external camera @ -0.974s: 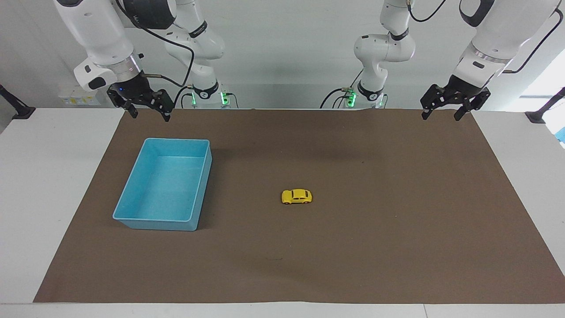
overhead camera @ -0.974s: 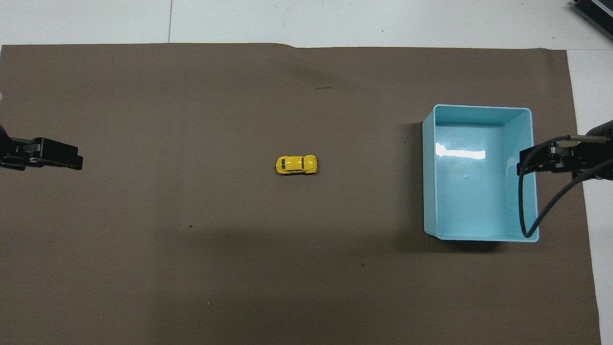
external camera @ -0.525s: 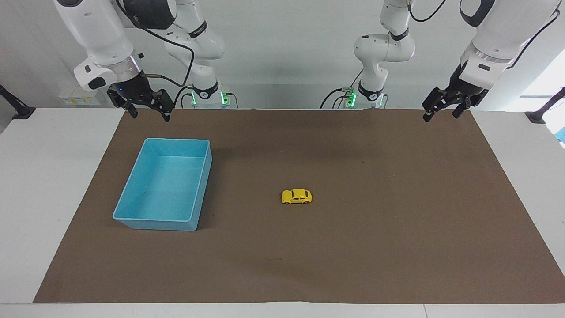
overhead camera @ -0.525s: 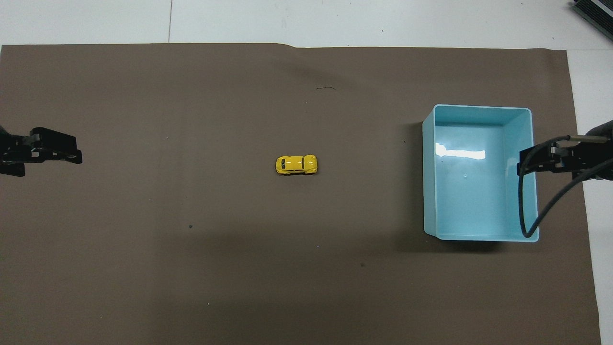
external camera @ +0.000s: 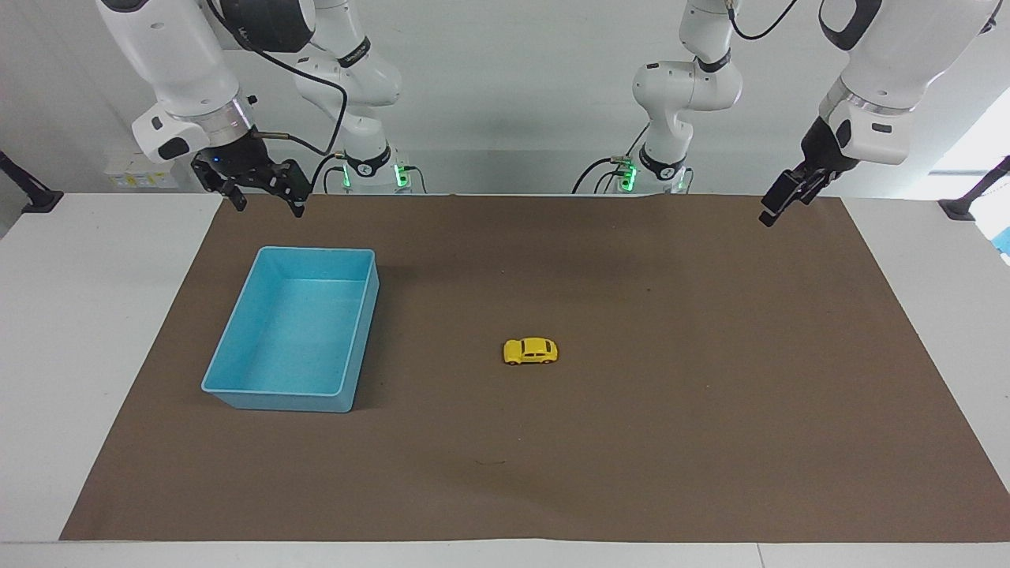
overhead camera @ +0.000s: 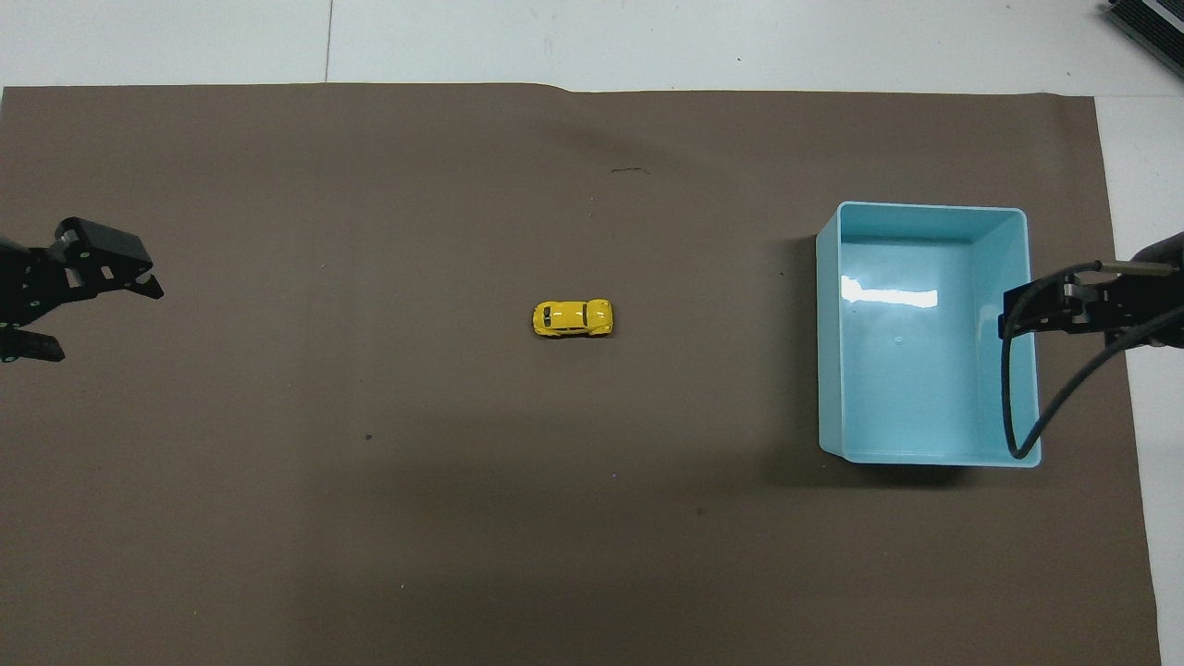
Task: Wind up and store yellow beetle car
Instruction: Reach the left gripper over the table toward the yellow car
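Note:
The yellow beetle car stands on its wheels at the middle of the brown mat, with nothing touching it. An empty blue bin sits on the mat toward the right arm's end. My left gripper hangs high over the mat's end on the left arm's side, open and empty, turned edge-on in the facing view. My right gripper waits high up, open and empty; from overhead it overlaps the bin's outer rim.
White tabletop borders the mat on three sides. A cable loops down from the right wrist across the bin's edge in the overhead view. A dark device lies at the table's corner farthest from the robots.
My left gripper has turned about its wrist. The right arm, the car and the bin have not moved.

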